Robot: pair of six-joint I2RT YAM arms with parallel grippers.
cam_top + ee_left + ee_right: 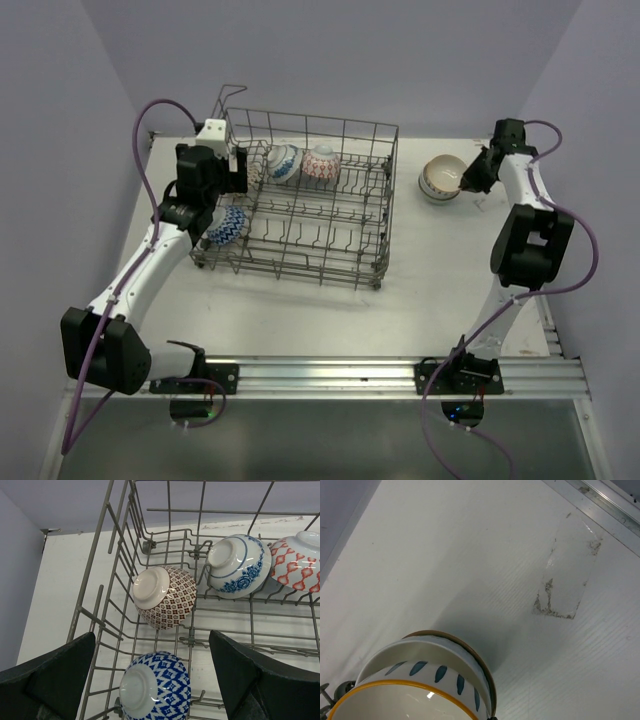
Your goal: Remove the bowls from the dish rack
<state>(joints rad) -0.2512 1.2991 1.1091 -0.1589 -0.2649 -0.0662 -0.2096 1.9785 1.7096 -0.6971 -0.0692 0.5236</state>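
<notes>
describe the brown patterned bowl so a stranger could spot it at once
Start at the wire dish rack and go to its left end. The brown bowl lies tipped on its side, next to the blue flower bowl and the blue zigzag bowl. Only it carries small brown diamonds on white.

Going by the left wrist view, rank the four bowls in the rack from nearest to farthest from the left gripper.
1. Blue zigzag bowl, low between the open jaws, and brown-patterned bowl, just beyond it at centre: too close to call.
2. Blue floral bowl, farther back on the right.
3. Red-patterned bowl, at the far right edge.
</notes>
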